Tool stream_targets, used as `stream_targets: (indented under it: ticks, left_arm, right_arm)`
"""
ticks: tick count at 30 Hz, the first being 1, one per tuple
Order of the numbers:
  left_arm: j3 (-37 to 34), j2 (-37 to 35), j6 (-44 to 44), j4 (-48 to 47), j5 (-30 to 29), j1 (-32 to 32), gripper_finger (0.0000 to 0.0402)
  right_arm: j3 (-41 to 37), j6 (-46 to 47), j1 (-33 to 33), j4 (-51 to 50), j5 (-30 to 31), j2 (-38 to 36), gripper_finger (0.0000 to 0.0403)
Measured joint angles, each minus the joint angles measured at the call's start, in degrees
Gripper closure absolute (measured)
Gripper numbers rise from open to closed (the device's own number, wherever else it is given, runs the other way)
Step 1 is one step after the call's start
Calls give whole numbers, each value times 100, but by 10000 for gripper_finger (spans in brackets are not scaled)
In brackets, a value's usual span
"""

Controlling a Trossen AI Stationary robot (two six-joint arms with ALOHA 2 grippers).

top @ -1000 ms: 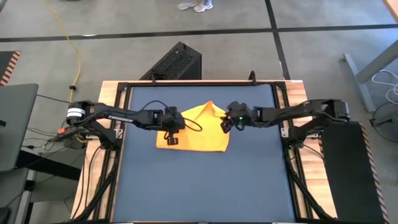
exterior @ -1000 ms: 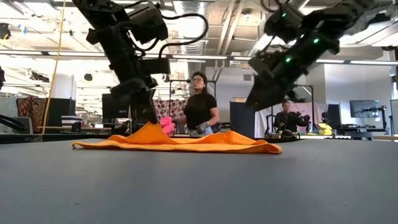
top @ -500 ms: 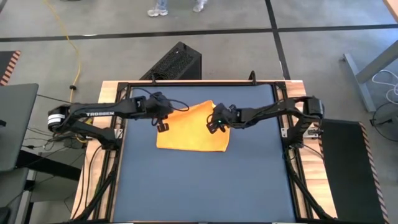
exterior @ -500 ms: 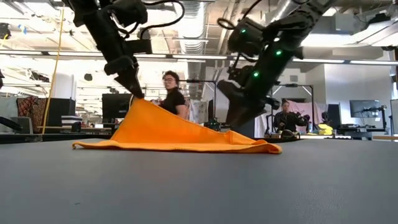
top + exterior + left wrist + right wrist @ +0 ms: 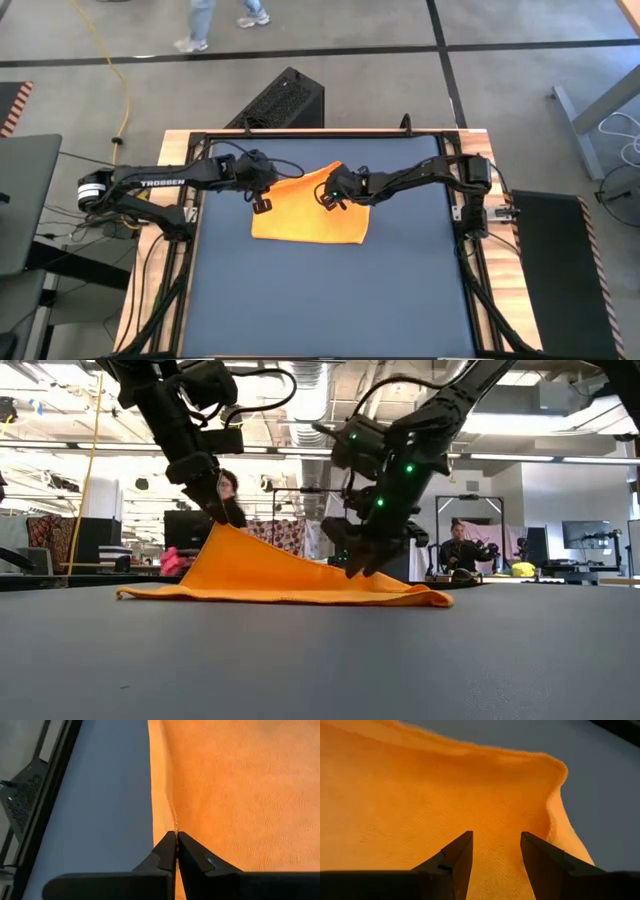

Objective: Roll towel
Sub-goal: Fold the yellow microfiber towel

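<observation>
The yellow-orange towel (image 5: 312, 212) lies on the dark blue tabletop (image 5: 320, 300), a little beyond its middle. Its left side is pulled up into a tent (image 5: 235, 550), while its near and right parts rest flat on the table (image 5: 400, 592). My left gripper (image 5: 262, 198) is shut on the raised left edge. My right gripper (image 5: 328, 193) stands open low over the towel's far right part (image 5: 470, 805), fingers slanting down. I cannot tell whether its fingertips (image 5: 352, 565) touch the cloth. My left gripper pinches the towel's left edge at the hem (image 5: 174, 822), toward its far end, between its two shut fingers. The fingers slant down from the table's left side. The cloth there is lifted clear and slopes taut down to the right (image 5: 290, 565); the rest lies on the table.
Bare blue tabletop lies in front of the towel and on either side of it. A black box (image 5: 285, 98) stands beyond the table's far edge. A person (image 5: 200, 20) walks on the floor behind, and others (image 5: 462, 550) are in the room.
My left gripper rose and drew toward the table's far left, lifting the towel's left edge from a low hump into a tall tent; its near and right parts stayed put. My right gripper came down and leftward over the towel's far right part.
</observation>
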Motion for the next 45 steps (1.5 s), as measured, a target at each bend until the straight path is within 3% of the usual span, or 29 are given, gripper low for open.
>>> stream_targets:
  ticks: [7, 16, 27, 32, 45]
  left_arm:
    - [0, 0, -42, -6, 7, 0, 401]
    - [0, 2, -96, 3, -4, 0, 401]
    - [2, -39, 49, 9, -224, 270, 401]
    - [2, -31, 41, 16, 127, 432, 401]
    - [2, -24, 138, -26, 518, 455, 401]
  right_arm:
    - [41, 251, -108, -868, 240, 153, 244]
    - [41, -475, -153, -870, 80, -139, 387]
    - [41, -1101, -142, -1356, -533, -1040, 392]
    - [43, -758, -351, -1297, -830, -1012, 349]
    - [39, 445, -715, -1458, -850, -533, 151]
